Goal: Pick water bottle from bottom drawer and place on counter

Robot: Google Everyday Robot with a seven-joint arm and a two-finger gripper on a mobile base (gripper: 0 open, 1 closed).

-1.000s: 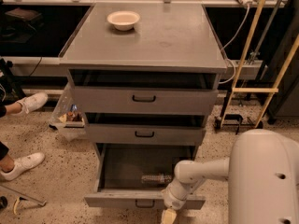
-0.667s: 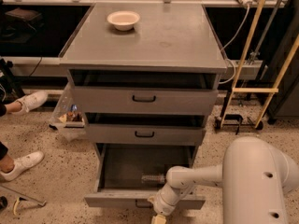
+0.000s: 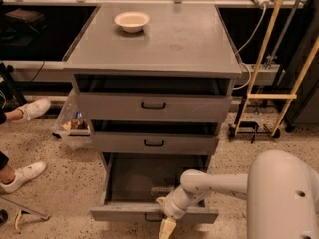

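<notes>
1. At the front lip of the bottom drawer, low and just outside it, hangs the tool. It is wide open (though wrist and drawer front crowd it).
2. Inside the bottom drawer, near its front and a little right of centre, lies the water bottle, seemingly on its side, just behind the arm. It does not look held.
3. Step in hand, as I judge it: getting the tool over the lip and down onto the bottle.
4. To do it well, rise clear of the drawer's front panel first, then come in from above, not through the front. Headroom looks tight (the drawer above overhangs the rear of the bottom drawer), so keep to its open front part.
5. The bottle is probably thin-walled and apt to roll or squash. Close across its middle, square to its length, with modest force.
6. The destination is the bench, well above the bottom drawer. It carries a cream bowl, so set down apart from that.
</notes>
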